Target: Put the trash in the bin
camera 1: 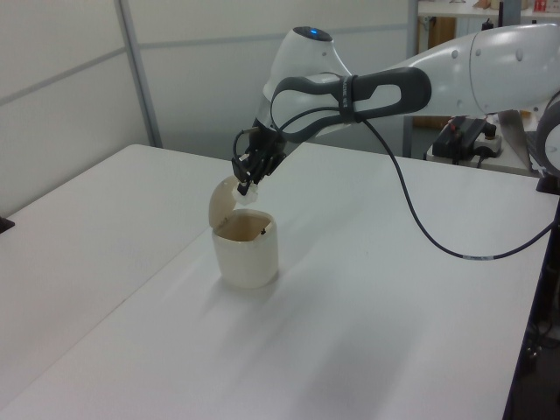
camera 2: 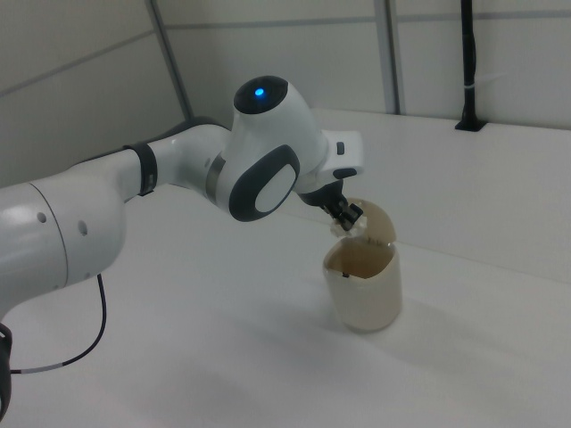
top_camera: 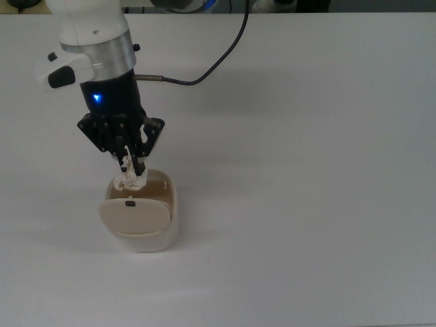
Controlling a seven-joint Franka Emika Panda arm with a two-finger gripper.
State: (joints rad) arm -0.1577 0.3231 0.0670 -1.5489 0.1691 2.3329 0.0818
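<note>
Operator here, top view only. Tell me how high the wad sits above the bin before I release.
Observer: In the left view the trash hangs clear above the rim of the bin, not inside it.
Operator: Confirm the lid isn't in the way.
Observer: The flap lid stands raised behind the opening in the right view; the wad sits in front of it, over the tan interior.
Operator: Report the wrist angle.
Observer: In the left view the gripper comes in slanted, down toward the left view's left, not vertical.
</note>
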